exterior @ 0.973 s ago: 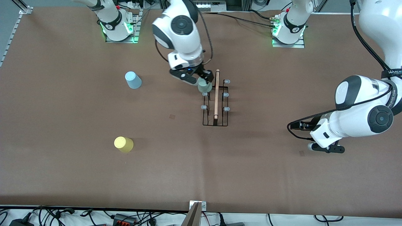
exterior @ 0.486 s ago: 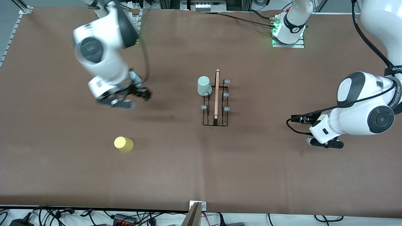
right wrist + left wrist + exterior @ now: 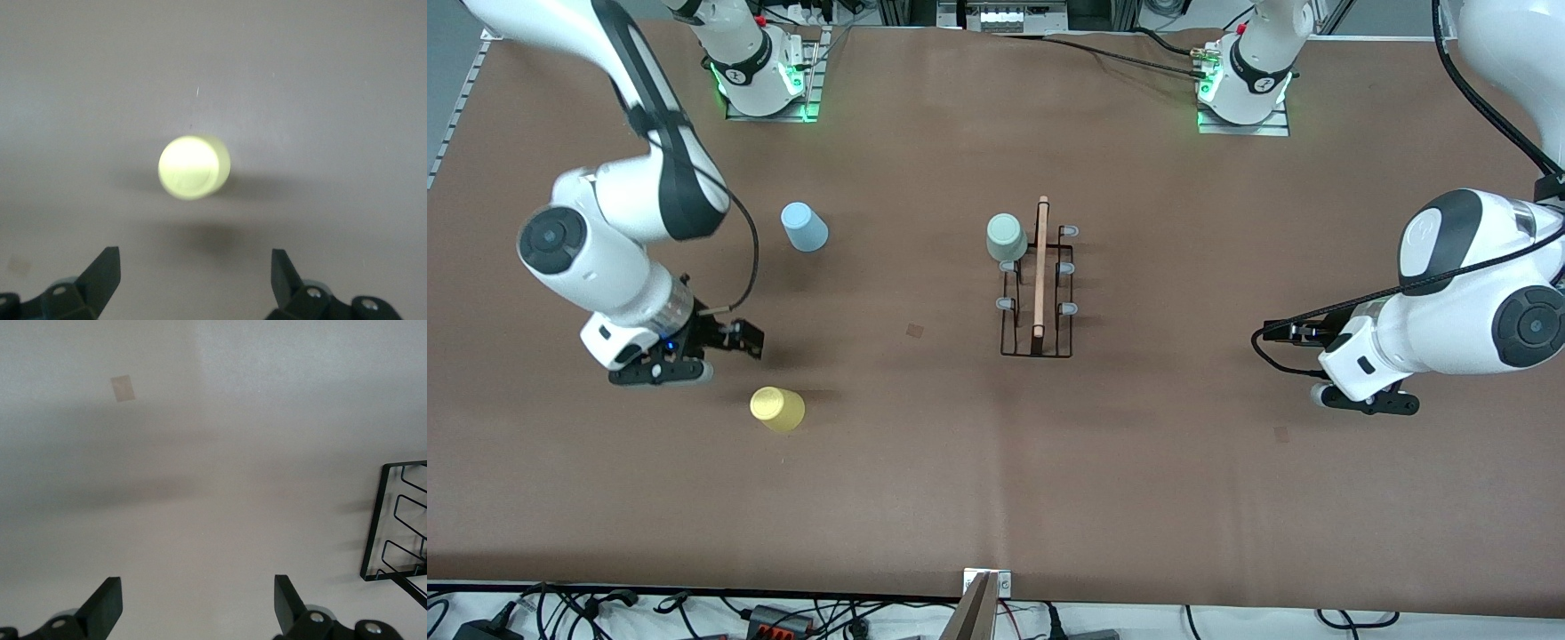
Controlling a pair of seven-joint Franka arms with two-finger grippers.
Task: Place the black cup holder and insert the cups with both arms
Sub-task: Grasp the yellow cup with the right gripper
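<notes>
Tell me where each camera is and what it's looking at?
Front view: high across the table, facing both arms' bases; shows the right gripper, left gripper, black cup holder, green cup, blue cup.
Left wrist view: on the left arm, looking down past its open jaws; shares the holder's corner with the front view.
Right wrist view: on the right arm, jaws open, looking down; shares the yellow cup.

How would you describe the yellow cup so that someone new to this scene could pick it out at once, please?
Start at the black cup holder in the middle of the table, then look toward the right arm's end. The yellow cup stands there upside down, beside the open right gripper. It is nearer the front camera than the light blue cup, and the only yellow one.
</notes>
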